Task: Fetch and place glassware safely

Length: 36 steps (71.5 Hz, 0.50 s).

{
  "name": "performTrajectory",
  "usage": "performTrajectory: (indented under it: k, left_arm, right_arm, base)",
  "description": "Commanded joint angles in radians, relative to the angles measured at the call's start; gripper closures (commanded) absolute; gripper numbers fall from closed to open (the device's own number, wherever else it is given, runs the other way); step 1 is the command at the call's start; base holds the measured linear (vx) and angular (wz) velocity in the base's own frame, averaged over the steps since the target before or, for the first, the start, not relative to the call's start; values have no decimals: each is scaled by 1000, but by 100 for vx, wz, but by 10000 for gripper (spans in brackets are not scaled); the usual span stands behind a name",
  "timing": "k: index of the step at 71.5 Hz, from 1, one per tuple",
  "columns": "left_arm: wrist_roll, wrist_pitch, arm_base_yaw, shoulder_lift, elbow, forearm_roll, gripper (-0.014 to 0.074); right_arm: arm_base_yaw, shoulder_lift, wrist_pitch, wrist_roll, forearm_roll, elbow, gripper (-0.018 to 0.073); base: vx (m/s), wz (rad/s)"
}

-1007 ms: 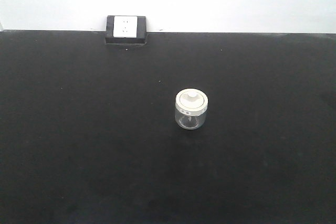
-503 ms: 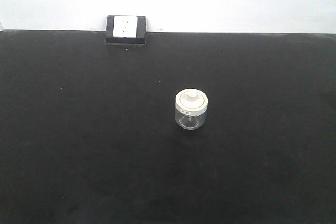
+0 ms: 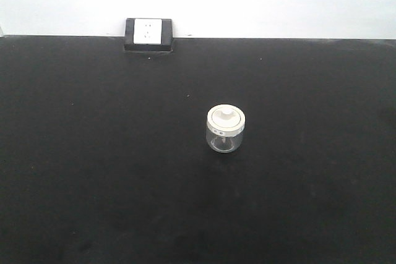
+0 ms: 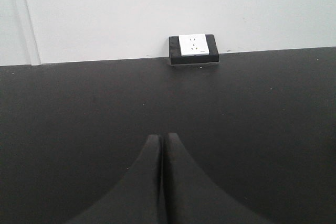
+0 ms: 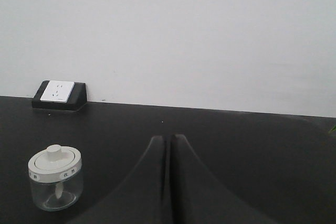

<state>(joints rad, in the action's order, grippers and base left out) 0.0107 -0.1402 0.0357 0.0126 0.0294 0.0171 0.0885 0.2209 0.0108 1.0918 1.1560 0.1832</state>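
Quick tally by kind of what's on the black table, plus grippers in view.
Small clear glass jar with cream-white knobbed lid: 1
Black socket box with white faceplate, at the table's far edge by the wall: 1
Grippers: 2, left gripper and right gripper, both shut and empty
Total: 4

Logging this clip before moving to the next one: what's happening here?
Nothing is being handled yet. The glass jar stands upright with its lid on, alone on the black table, a socket box at the far edge. Both grippers are shut and empty: the right gripper has the jar off to its left, the left gripper faces the socket box.
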Motion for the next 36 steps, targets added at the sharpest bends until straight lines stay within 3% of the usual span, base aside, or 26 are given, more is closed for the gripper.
performTrajectory:
  k: [1, 36]
  left_arm:
    - [8, 67, -1, 12, 27, 4, 603]
    - [8, 67, -1, 12, 27, 4, 603]
  right_arm:
    - [-4, 9, -23, -6, 6, 29, 563]
    - [-4, 9, -23, -6, 6, 29, 563]
  base:
    - [0, 0]
    - [0, 0]
